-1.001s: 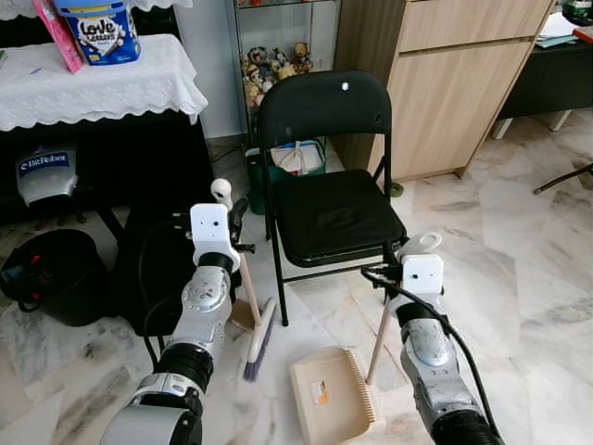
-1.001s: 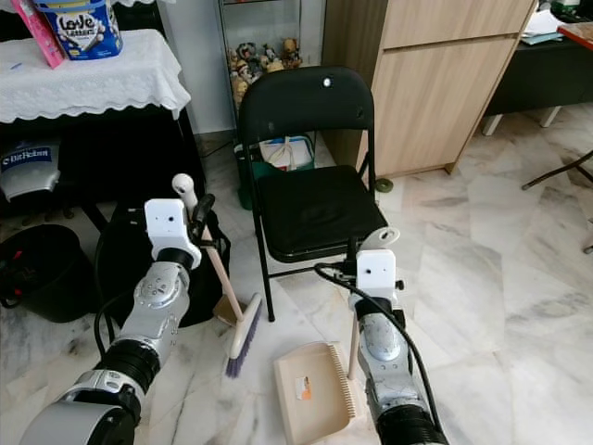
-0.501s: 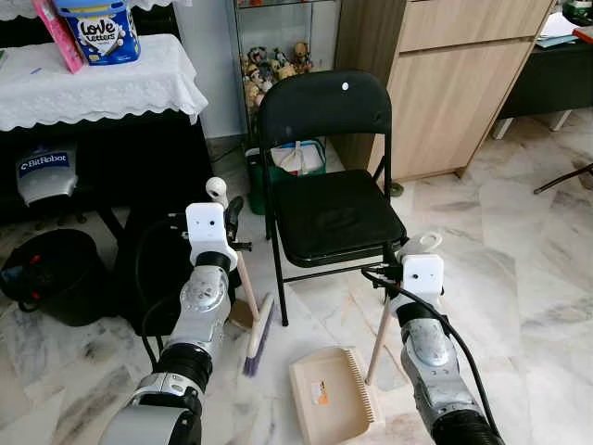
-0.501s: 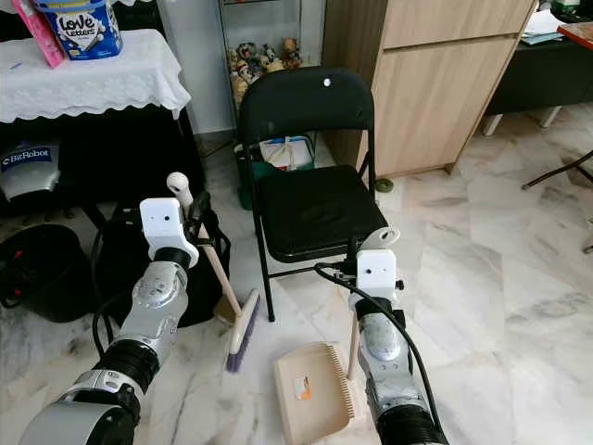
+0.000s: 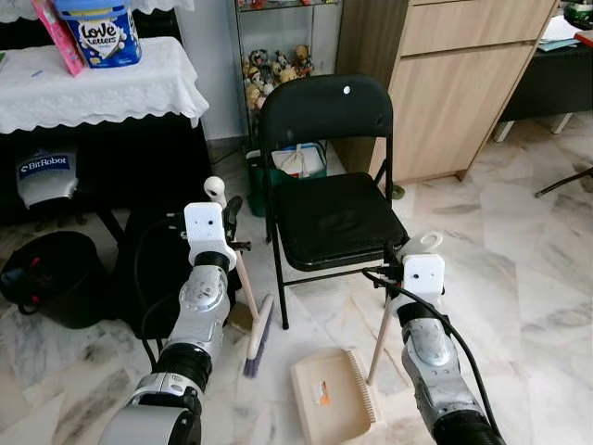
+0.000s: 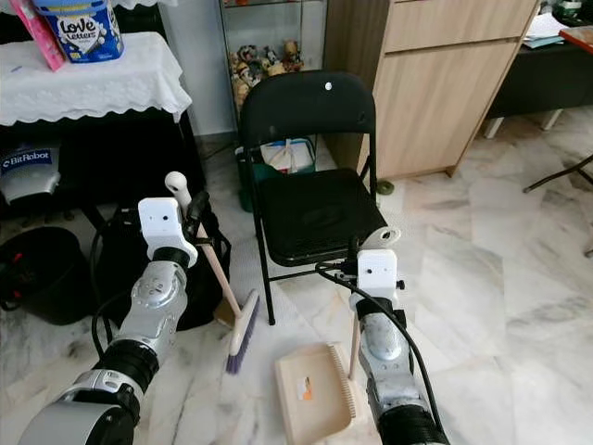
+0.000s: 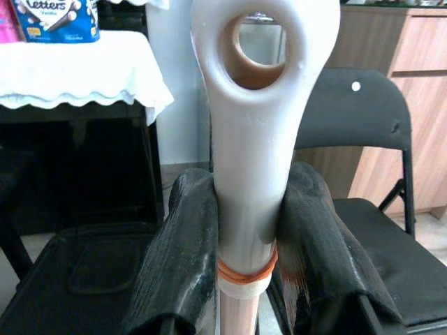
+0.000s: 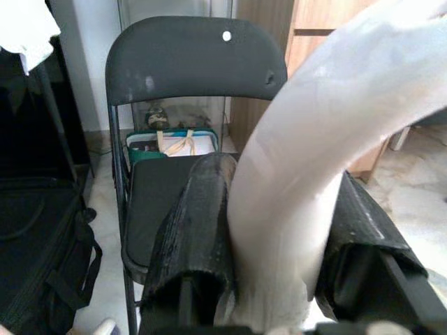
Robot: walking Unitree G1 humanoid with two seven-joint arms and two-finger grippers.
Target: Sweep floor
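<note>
While left gripper (image 7: pixel 241 272) clamps broom (image 5: pixel 252 320) at handle top, bristles rest on floor (image 5: pixel 519 250) beside chair (image 5: pixel 334 199) front leg; right gripper (image 8: pixel 272 279) clamps dustpan (image 5: pixel 334 397) handle; both likely light, stiff, slick plastic; grip high.

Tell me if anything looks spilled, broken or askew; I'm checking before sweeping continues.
Nothing stands out. The left hand grips the broom, bristles on the floor, and the right hand holds the dustpan flat beside it. The black chair stands upright.
</note>
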